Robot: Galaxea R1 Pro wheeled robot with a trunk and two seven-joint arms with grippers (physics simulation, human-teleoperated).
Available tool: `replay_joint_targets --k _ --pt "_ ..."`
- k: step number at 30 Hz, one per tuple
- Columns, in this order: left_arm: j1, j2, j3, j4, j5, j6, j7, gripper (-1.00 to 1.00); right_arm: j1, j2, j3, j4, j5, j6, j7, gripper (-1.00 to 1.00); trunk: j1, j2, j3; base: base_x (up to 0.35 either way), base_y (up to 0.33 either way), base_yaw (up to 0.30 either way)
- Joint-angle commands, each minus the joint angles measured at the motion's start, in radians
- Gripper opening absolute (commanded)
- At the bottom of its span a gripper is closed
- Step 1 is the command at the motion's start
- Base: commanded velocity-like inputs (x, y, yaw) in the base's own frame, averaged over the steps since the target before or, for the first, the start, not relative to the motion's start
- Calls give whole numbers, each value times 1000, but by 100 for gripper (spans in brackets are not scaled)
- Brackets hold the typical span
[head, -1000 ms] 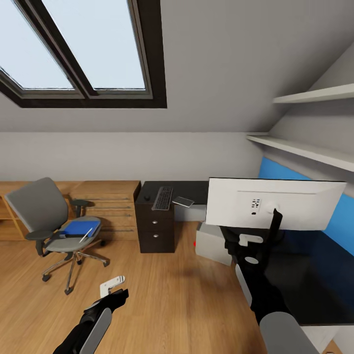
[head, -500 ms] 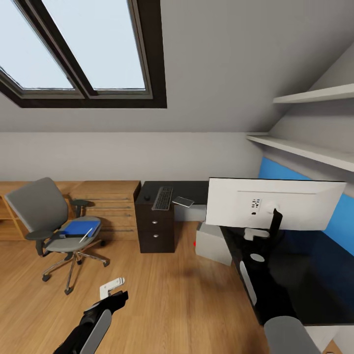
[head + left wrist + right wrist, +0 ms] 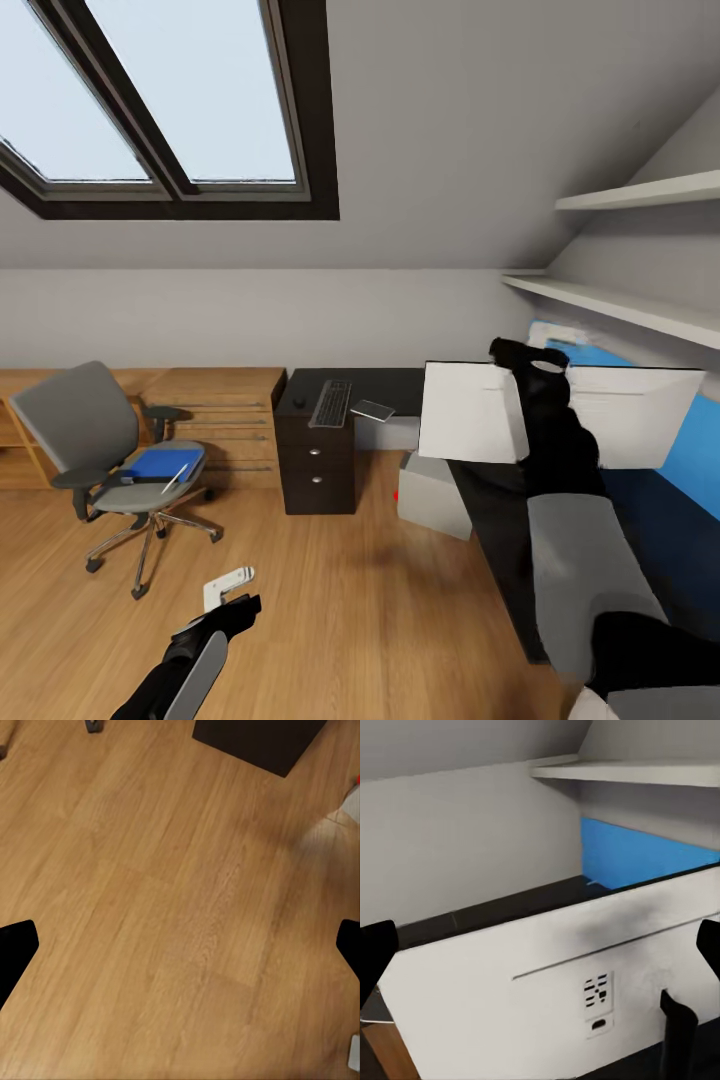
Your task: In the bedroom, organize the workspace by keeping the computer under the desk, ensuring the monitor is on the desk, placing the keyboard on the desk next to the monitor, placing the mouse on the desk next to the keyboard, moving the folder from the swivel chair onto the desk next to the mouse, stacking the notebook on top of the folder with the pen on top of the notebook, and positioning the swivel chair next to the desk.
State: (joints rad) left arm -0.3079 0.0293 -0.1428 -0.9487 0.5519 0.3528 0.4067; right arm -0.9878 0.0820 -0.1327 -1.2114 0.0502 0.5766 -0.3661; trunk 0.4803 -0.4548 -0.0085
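Observation:
The monitor (image 3: 468, 412) stands on the black desk (image 3: 390, 382) with its white back (image 3: 510, 997) toward me. My right gripper (image 3: 527, 352) is open at the monitor's top edge, its arm crossing the panel; the right wrist view shows the right gripper (image 3: 540, 949) holding nothing. The keyboard (image 3: 331, 402), the mouse (image 3: 299, 402) and a thin grey slab (image 3: 373, 410), perhaps the notebook, lie on the desk's far wing. The computer (image 3: 432, 495) sits on the floor at the desk's edge. The swivel chair (image 3: 85, 425) carries the blue folder (image 3: 160, 463) and the pen (image 3: 176, 477). My left gripper (image 3: 225, 600) is open over the floor (image 3: 180, 945).
A dark drawer pedestal (image 3: 317, 470) carries the desk's far end. Low wooden shelving (image 3: 225, 400) lines the back wall behind the chair. Two wall shelves (image 3: 620, 300) jut over the desk's blue back panel (image 3: 690, 450). Wood floor (image 3: 350, 600) stretches between chair and desk.
My right arm has risen from low by the monitor's stand to the monitor's top edge and now covers the middle of the panel. Monitor, left arm and camera stayed still.

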Motion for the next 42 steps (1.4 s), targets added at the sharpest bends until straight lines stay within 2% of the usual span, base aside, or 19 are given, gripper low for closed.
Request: replay_joint_targets --k 1,3,7,13,31,39,42 --pt "0 1 -4 -2 10 2 9 100 -35 1 -1 40 -3 11 -10 100 0 -1 -1 35 0 0" --pt "0 3 -4 -6 9 2 7 100 -167 2 -1 219 -45 20 -42 100 0 -1 -1 175 44 0" --pt "0 3 -4 -6 9 2 7 100 -205 4 -4 275 -59 18 -50 100 0 -1 -1 275 114 0" --pt "0 3 -10 -5 8 3 6 100 -209 15 -2 293 -64 12 -48 100 0 -1 -1 304 155 0" --pt "0 3 -12 -4 8 3 6 100 -189 13 0 293 -62 12 -46 100 0 -1 -1 318 26 0" --pt "0 3 -11 -4 8 6 5 100 -189 10 3 310 -60 39 -52 100 0 -1 -1 321 0 0" --pt "0 3 -11 -4 8 7 5 100 -190 10 2 311 -60 104 -55 100 0 -1 -1 305 0 0"
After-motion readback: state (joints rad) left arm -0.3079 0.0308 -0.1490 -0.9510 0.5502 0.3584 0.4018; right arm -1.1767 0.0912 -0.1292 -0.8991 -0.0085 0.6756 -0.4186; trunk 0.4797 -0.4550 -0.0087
